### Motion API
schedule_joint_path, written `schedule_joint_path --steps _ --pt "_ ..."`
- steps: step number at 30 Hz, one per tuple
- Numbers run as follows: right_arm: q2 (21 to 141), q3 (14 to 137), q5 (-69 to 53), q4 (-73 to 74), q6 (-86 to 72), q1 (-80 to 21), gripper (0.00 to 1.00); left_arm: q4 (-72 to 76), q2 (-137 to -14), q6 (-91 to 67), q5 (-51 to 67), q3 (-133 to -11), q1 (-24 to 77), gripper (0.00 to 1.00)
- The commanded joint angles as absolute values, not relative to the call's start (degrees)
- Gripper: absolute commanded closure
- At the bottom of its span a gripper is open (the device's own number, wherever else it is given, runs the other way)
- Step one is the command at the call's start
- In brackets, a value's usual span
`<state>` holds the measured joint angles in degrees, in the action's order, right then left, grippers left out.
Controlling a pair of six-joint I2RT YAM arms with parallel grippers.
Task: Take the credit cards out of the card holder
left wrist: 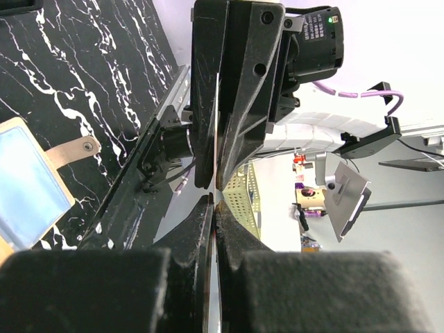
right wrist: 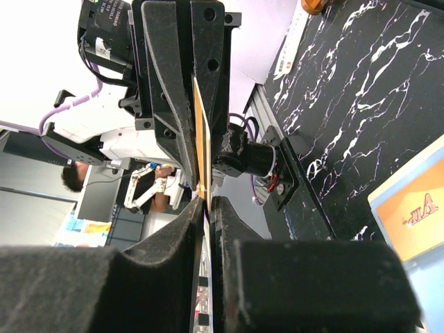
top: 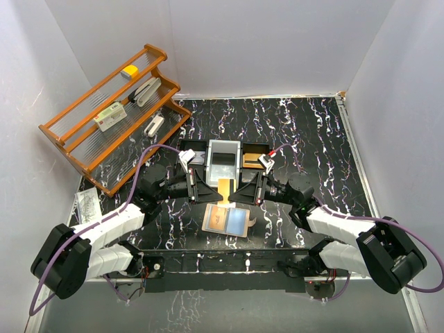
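- Right pincer (right wrist: 207, 205) is closed on one edge of an orange card (right wrist: 201, 132). The left pincer (left wrist: 214, 208), shut tight, nips the opposite edge.
- The card hangs face-up over the desk (top: 312, 139). The holder (top: 239, 223) lies open at 6 o'clock of it, with other cards (top: 220, 219) inside.
- Risk: if both arms pull at once, the card could bend or slip, because each grip is only on a thin edge.
- Both arms reach inward, well above the desk, wrists facing, at 9 and 3 o'clock of the card.
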<state>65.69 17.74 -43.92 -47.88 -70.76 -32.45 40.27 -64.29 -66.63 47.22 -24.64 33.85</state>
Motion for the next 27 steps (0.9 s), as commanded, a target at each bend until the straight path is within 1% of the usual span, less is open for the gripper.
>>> schedule_joint_path --steps 1,4,7,13,16,18,21,24,27 --pt "64.21 17.32 -44.19 -53.89 -72.13 -32.12 0.90 45.37 -63.97 -68.66 48.46 -24.68 33.58 1.00" --pt "64.01 17.13 -43.17 -54.01 -72.65 -32.14 0.84 45.29 -64.03 -68.63 48.60 -24.65 33.57 1.00" --pt "64.10 17.08 -41.89 -54.41 -73.22 -32.14 0.79 45.33 -64.16 -68.49 49.06 -24.93 33.58 1.00" --pt "65.92 16.94 -41.31 -59.68 -75.63 -32.12 0.78 46.01 -64.74 -68.84 49.87 -25.13 33.67 1.00" --pt "67.28 16.94 -41.80 -62.36 -76.91 -32.16 0.81 45.94 -64.71 -68.83 50.11 -25.13 33.66 1.00" --pt "67.59 17.21 -41.97 -62.44 -76.95 -32.13 0.84 45.86 -64.68 -68.83 50.05 -25.14 33.66 1.00" --pt "67.77 17.11 -42.26 -62.23 -76.73 -32.09 0.90 45.91 -64.69 -68.83 49.92 -25.21 33.68 1.00" --pt "67.39 16.41 -41.88 -62.04 -76.73 -32.16 1.00 45.70 -64.66 -68.70 49.92 -25.22 33.67 1.00" --pt "66.86 15.85 -41.24 -61.88 -76.89 -32.14 1.00 45.26 -64.61 -68.48 49.72 -25.22 33.68 1.00"
